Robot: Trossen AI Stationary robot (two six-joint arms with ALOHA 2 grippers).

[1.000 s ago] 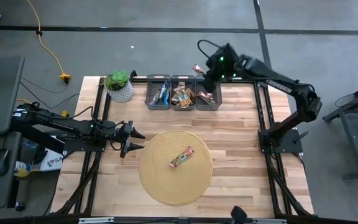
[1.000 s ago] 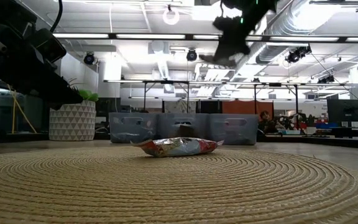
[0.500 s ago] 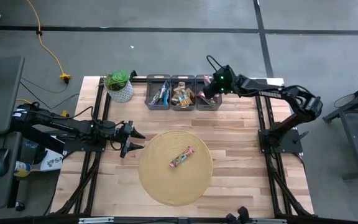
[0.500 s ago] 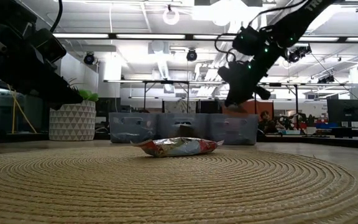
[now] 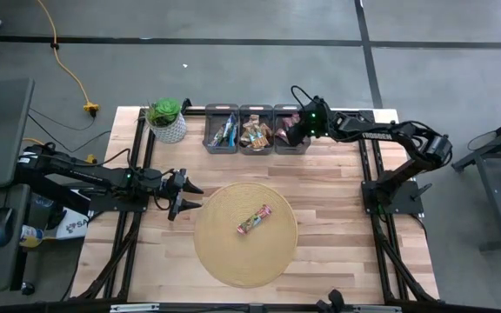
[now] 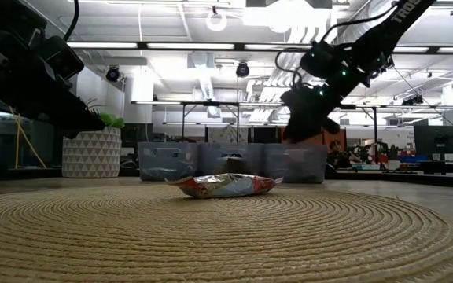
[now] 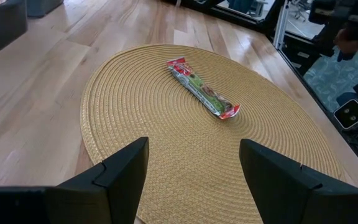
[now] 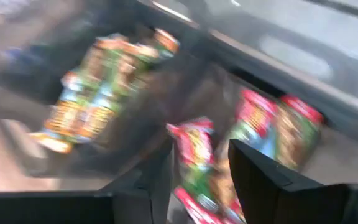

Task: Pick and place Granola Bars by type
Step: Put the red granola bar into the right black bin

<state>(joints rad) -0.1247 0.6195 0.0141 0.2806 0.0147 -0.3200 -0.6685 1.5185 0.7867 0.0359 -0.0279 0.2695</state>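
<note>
The right gripper (image 5: 292, 132) hangs over the right bin (image 5: 291, 146) of three grey bins at the far edge of the table (image 5: 337, 209); a red bar (image 8: 194, 152) shows between its fingers (image 8: 260, 180), but I cannot tell if the jaws grip it or have let it go. This bin has red bars, the middle bin (image 5: 256, 144) brown ones, the left bin (image 5: 222, 144) blue ones.

One bar (image 5: 254, 219) is left, alone on the round mat (image 5: 224, 252); its long axis runs diagonally, from near-left to far-right. The left gripper (image 5: 186, 196) waits just beside the left edge of the mat, jaws wide and empty, pointing at this bar; it looks nearer to it than the right gripper. Nothing stands between them; the plant pot (image 5: 167, 122) is well apart, at the far-left corner.
</note>
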